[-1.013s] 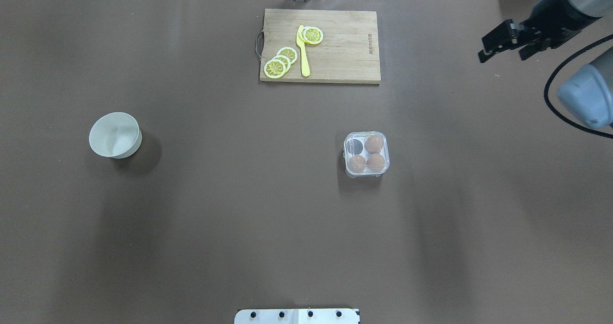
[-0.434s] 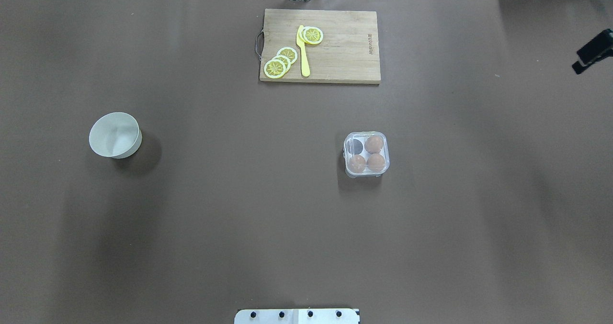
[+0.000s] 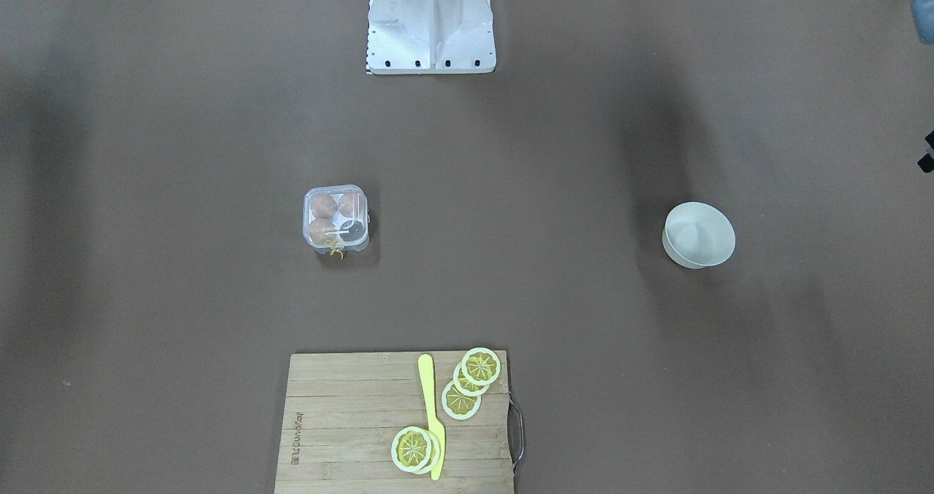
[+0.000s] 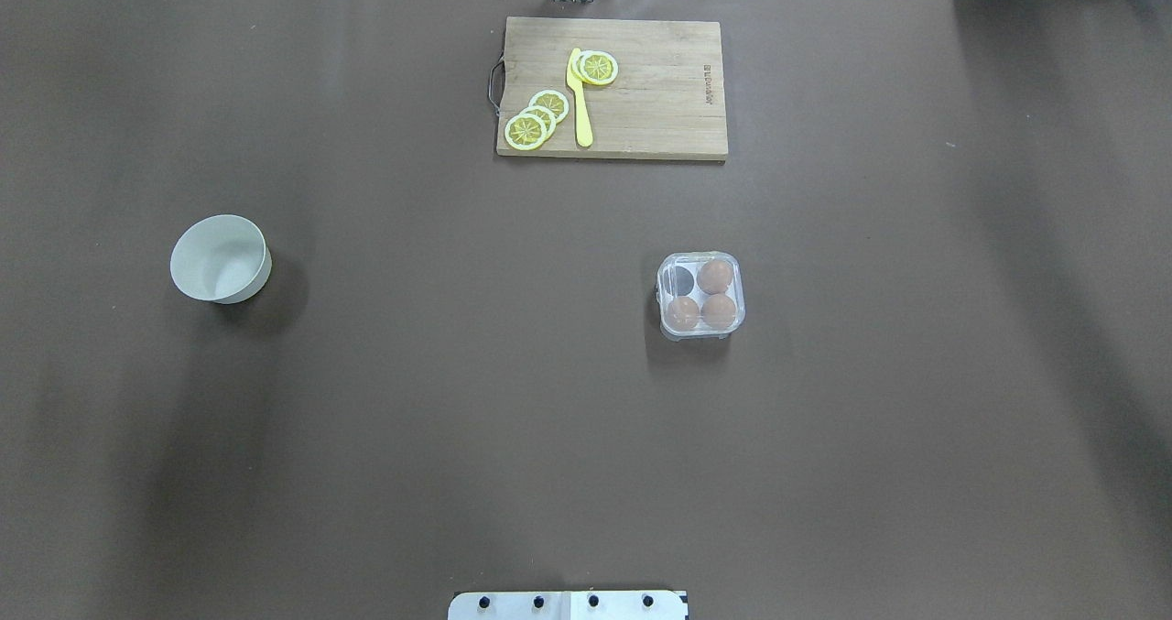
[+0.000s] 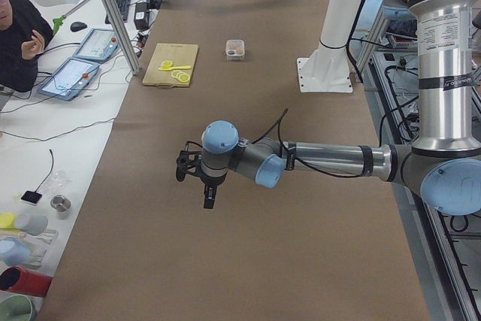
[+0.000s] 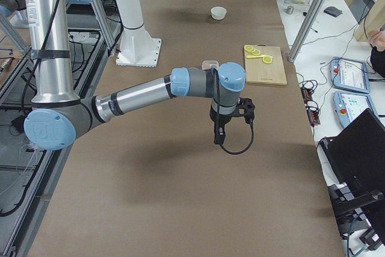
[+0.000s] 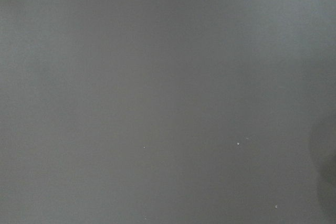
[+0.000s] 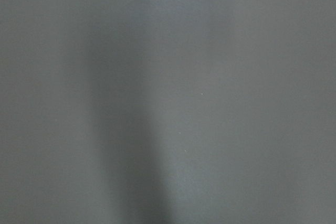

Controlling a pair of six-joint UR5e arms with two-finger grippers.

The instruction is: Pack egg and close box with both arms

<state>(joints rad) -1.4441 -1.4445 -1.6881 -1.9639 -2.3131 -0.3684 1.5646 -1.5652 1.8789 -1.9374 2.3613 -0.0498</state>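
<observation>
The box (image 4: 678,281) looks shut with three eggs (image 4: 715,276) inside, so the task seems done. The left gripper (image 5: 195,184) and right gripper (image 6: 233,122) hang well away; both are empty, the left open, but whether the right is open I cannot tell

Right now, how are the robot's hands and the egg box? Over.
Left hand, right hand: far from box, both empty; left open, right's opening unreadable. Three eggs inside, one cell empty. Bowl, cutting board stand apart.
</observation>
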